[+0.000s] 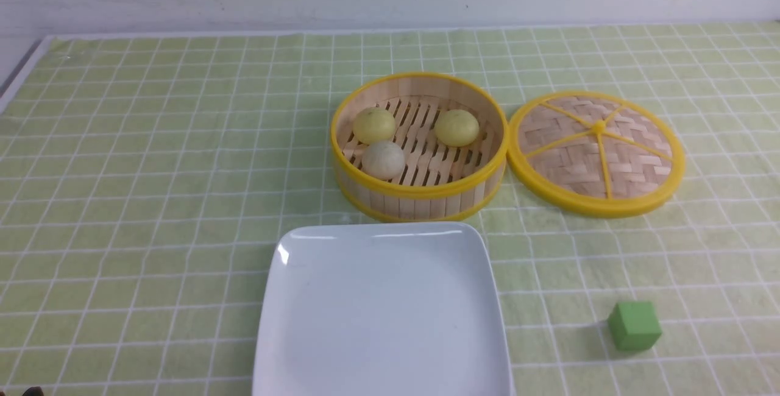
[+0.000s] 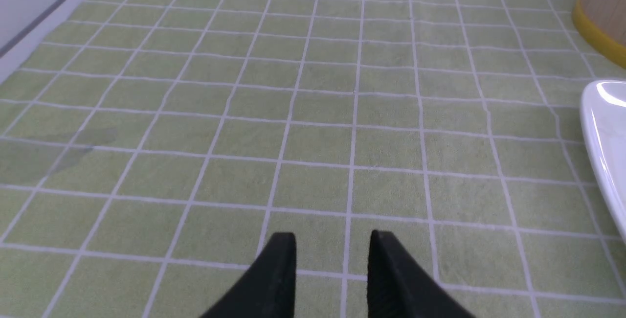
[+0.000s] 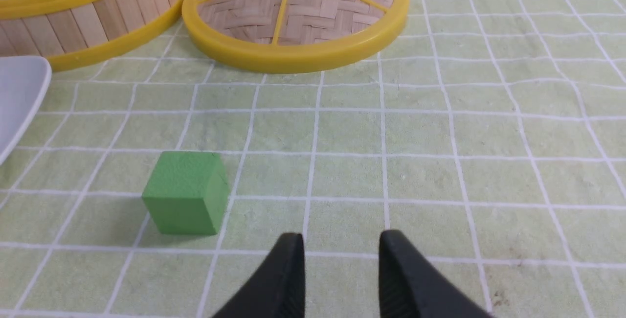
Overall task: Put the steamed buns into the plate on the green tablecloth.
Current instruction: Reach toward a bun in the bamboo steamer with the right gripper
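Left end effector (image 2: 333, 239), right end effector (image 3: 341, 239) spread, empty, above open green tablecloth (image 2: 313, 112) near plate (image 2: 604, 127)

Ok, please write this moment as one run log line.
steamed buns: three in steamer | plate: empty | lid: off, beside steamer | left gripper: open, empty | right gripper: open, empty

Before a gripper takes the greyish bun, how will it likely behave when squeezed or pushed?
The greyish bun looks rounded, so a push may roll it over the steamer slats. Its matte skin probably grips well. Being small, it is likely light.
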